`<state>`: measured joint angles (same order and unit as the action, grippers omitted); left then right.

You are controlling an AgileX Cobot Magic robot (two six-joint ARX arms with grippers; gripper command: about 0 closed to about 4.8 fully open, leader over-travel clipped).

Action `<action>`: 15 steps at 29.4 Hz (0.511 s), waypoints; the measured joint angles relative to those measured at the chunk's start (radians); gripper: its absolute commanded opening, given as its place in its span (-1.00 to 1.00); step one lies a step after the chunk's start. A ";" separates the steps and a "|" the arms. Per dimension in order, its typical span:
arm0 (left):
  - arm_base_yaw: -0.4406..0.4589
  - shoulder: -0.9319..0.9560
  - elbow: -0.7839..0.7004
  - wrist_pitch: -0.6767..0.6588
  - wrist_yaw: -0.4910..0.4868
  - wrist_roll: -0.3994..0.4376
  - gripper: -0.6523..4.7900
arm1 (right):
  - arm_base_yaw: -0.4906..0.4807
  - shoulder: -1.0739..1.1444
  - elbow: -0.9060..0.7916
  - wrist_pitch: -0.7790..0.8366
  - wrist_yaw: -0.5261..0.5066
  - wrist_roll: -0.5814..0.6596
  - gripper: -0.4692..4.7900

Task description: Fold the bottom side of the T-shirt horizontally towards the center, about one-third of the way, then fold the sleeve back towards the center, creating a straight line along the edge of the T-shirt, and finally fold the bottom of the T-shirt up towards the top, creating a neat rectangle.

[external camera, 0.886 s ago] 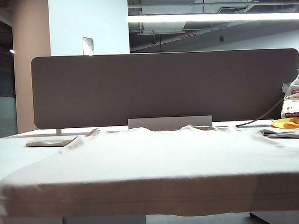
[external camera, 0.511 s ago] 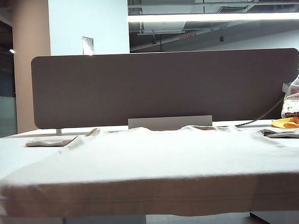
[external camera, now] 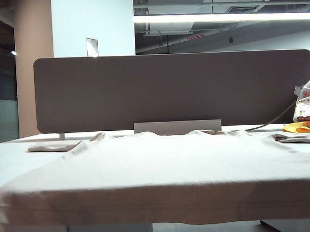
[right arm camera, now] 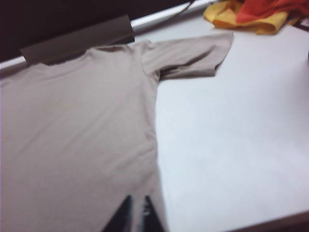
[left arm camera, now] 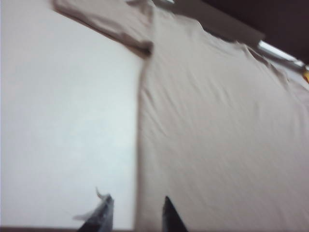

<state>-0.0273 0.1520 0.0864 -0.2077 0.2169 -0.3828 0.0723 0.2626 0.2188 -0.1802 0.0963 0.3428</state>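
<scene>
The left gripper [left arm camera: 133, 212], jaws apart and empty, hovers over the T-shirt's [external camera: 162, 166] left side edge near the desk's [left arm camera: 63, 121] front edge. The right gripper [right arm camera: 135, 212], jaws nearly together and empty, hovers over the opposite side edge. The shirt lies flat, spanning the desk, its bottom side [external camera: 158, 207] draped over the front edge. No fold looks begun; the first likely needs both grippers to descend and pinch cloth. Neither gripper shows in the exterior view; both it and the right wrist view show the yellow-orange cloth [right arm camera: 241, 14] clearly.

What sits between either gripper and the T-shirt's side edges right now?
Nothing visible. The left gripper, jaws apart, and the right gripper, jaws near closed, each hover over a side edge of the flat T-shirt; the yellow-orange cloth lies beyond the sleeve.
</scene>
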 measured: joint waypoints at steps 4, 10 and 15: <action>-0.067 0.121 0.051 -0.014 0.004 -0.029 -0.28 | 0.000 0.212 0.091 -0.032 -0.012 0.035 -0.56; -0.128 0.365 0.093 -0.018 0.063 -0.119 0.45 | -0.001 0.524 0.188 -0.037 -0.127 0.080 0.20; -0.131 0.523 0.106 -0.009 0.116 -0.151 0.65 | -0.022 0.768 0.240 -0.027 -0.243 0.082 0.98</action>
<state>-0.1585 0.6746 0.1921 -0.2169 0.3325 -0.5343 0.0505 1.0309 0.4583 -0.2077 -0.1471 0.4252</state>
